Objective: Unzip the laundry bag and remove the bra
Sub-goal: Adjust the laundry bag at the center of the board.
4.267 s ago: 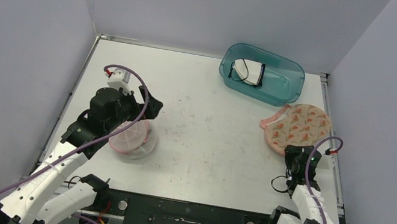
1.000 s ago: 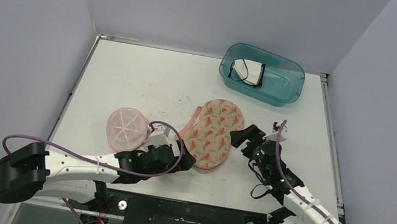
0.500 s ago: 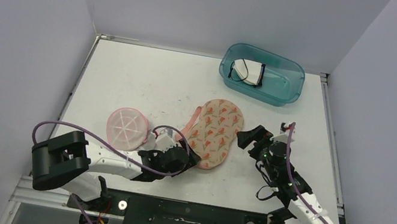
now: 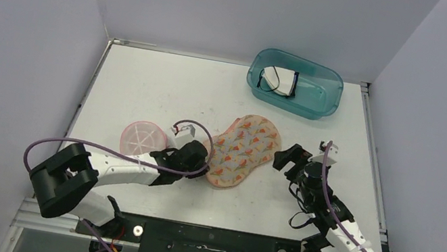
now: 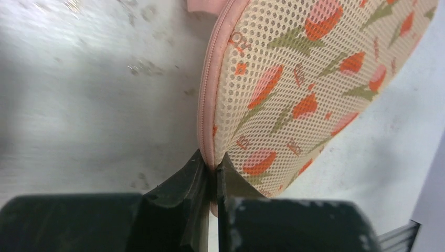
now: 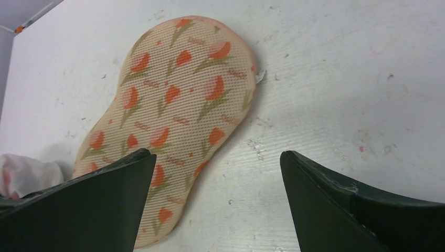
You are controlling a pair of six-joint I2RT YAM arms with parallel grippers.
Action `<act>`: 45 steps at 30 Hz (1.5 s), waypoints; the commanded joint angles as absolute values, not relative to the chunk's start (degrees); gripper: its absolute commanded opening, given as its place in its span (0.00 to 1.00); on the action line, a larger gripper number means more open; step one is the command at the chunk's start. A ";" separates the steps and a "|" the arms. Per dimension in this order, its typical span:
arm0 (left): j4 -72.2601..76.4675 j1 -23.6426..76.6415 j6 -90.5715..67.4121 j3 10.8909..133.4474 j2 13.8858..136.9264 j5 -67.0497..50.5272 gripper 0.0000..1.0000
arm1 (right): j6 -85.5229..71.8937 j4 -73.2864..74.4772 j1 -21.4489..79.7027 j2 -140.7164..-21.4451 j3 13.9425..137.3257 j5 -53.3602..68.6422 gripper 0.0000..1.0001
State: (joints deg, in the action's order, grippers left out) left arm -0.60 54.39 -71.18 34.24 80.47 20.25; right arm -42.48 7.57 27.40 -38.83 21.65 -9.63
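Left claw (image 5: 214, 167) clamped on laundry bag (image 5: 299, 79) edge; right claw (image 6: 216, 157) apart, near bag

The left arm (image 4: 114, 169) and right arm (image 4: 351, 247) had white links, black joints, a looping purple cable (image 4: 194, 122) each, and matte black wedge-shaped fingers (image 6: 341, 205).

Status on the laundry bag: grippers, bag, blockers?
Left gripper shut on laundry bag, at zipper edge. Right gripper open, beside bag, not touching. Bag lying on table, looks zipped. Pink mesh dome left of bag, apart.
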 commanded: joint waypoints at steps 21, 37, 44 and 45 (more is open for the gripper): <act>-34.96 37.86 -10.95 71.72 102.43 6.08 0.20 | -34.79 7.48 26.80 -31.02 20.38 -0.44 0.93; -17.72 52.62 -54.71 46.72 67.57 23.26 0.78 | -44.71 8.92 26.57 -26.68 18.11 -10.37 0.90; -5.36 71.64 -63.31 39.09 63.93 37.57 0.86 | -43.68 -9.68 25.21 -39.60 16.41 -12.57 0.90; -4.64 73.21 -63.61 38.83 64.55 39.40 0.86 | -43.58 -13.27 24.55 -41.75 15.78 -12.24 0.90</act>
